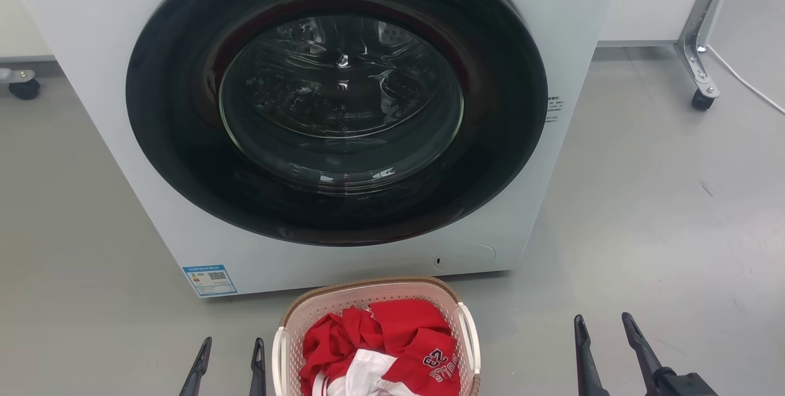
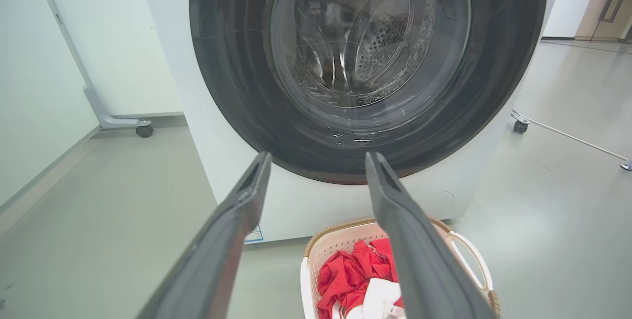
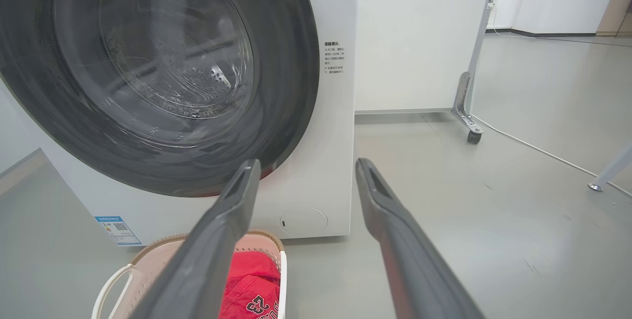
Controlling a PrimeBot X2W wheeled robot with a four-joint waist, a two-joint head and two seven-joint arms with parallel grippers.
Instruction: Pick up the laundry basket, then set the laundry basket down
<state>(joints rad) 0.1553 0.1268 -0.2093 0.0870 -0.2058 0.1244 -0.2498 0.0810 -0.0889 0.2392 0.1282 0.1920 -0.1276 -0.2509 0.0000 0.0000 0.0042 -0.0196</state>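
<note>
The laundry basket [image 1: 343, 304], cream-white with a brown woven rim and white side handles, stands on the grey floor just in front of the washing machine, holding red and white clothes [image 1: 392, 347]. My left gripper [image 1: 232, 347] is open just left of the basket's left handle, apart from it. My right gripper [image 1: 604, 325] is open well to the basket's right, over bare floor. In the left wrist view the basket [image 2: 340, 240] lies below the open left gripper [image 2: 318, 158]. The right wrist view has the basket [image 3: 163, 250] at lower left of the open right gripper [image 3: 307, 165].
A white front-loading washing machine [image 1: 122, 77] with a shut dark round door [image 1: 337, 95] rises right behind the basket. White partition panels on castor feet [image 1: 702, 99] stand at the back right and back left [image 1: 24, 86]. A white cable [image 1: 745, 83] runs across the floor at right.
</note>
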